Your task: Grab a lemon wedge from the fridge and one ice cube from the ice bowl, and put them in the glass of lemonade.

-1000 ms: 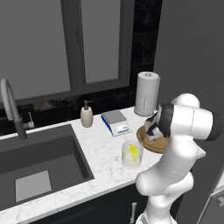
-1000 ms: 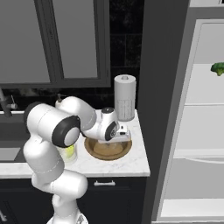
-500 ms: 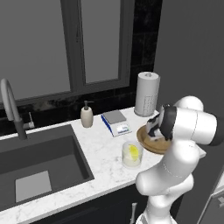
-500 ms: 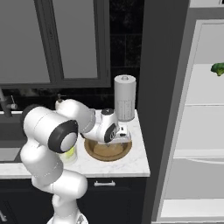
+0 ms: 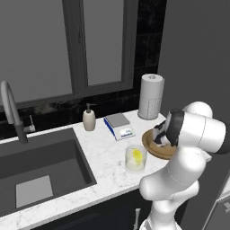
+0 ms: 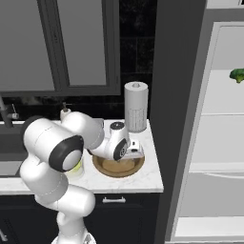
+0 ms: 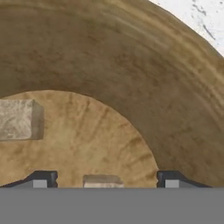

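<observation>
One ice cube [image 7: 103, 181] is seen between the wide-spread tips of the pincer [image 7: 105, 179] (nothing held), low inside the ice bowl [image 7: 131, 87]; another lies left.

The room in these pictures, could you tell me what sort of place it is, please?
A simulated home kitchen, most likely. A dark sink with a curved faucet is set in a white marble counter, a paper towel roll stands at the back, and an open fridge with white shelves stands beside it.
</observation>
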Controlling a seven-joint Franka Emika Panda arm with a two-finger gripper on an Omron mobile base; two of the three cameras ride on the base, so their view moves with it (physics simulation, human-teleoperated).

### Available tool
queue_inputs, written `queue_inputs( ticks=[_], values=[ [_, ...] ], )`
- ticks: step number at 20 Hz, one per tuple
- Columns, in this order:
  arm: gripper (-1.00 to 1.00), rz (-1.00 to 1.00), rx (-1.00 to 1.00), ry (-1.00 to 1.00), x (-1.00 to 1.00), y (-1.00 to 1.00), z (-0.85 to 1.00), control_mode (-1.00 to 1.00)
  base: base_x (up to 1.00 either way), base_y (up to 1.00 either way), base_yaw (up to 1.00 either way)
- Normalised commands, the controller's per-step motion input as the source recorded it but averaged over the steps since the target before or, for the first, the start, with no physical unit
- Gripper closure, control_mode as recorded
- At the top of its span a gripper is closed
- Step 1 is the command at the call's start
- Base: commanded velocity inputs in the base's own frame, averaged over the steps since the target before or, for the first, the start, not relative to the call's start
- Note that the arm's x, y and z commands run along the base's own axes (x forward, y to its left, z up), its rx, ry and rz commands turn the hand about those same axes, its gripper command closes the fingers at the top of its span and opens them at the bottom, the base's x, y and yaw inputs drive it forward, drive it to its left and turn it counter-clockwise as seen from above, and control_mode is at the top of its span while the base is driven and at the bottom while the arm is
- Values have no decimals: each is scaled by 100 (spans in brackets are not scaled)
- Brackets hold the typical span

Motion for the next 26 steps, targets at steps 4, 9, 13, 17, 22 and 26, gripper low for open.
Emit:
queue_inputs(
  ticks=[4,9,13,17,22,26],
  values=[
    [-100,0,0,0,-16,0,-34,-100,0,0,0],
    [-100,0,0,0,-46,0,-20,-100,0,0,0],
    [-100,2,0,0,-53,0,-17,-100,0,0,0],
    [-100,0,0,0,-6,0,0,-100,0,0,0],
    [-100,0,0,0,0,0,-2,-100,0,0,0],
    [-100,0,0,0,6,0,-1,-100,0,0,0]
  ],
)
